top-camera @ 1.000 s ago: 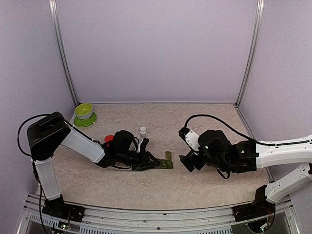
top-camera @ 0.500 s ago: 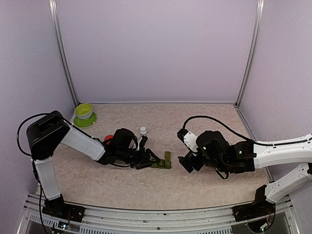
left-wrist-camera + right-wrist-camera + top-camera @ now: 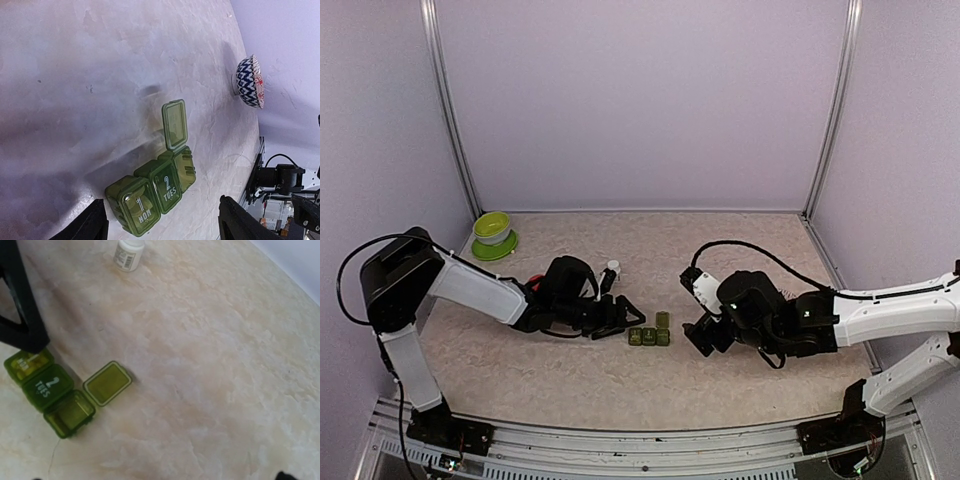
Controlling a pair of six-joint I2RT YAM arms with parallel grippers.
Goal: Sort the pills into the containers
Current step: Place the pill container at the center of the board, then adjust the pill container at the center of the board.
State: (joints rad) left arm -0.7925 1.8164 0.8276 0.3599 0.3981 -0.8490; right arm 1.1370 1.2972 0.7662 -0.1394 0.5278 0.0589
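**Lime-green plastic bowl** (image 3: 492,228): far left corner of the tabletop (image 3: 750,250), well apart from the work.

**Left tool** (image 3: 625,317): a second ago it lay low over the boxes with its jaws nearly closed. It has since pulled back toward the left edge and spread them. Now it is released: jaws wide, nothing between them, touching nothing, tips just short of the boxes.

**Small white plastic bottle** (image 3: 612,268): upright, beyond the left tool toward the far edge, left of centre.

**Row of three small dark green plastic boxes** (image 3: 649,337): flat on the tabletop, about midway between the left and right edges and somewhat toward the near edge. It is now uncovered and free of both tools. The two left boxes, marked MON and TUES, are shut. The right-hand box is open, its hinged lid (image 3: 663,319) folded flat toward the far edge. Its inside looks bare.
- Judgement: one compartment is ready to receive pills. Yellow pills show through the lid of the MON box, and two lids remain to be opened.

**Blue-and-white patterned bowl** (image 3: 249,82): seen best from the left wrist, beyond the boxes. Its contents are hidden.

**Right tool** (image 3: 694,336): just right of the boxes, jaws fully apart, released, holding and touching nothing.
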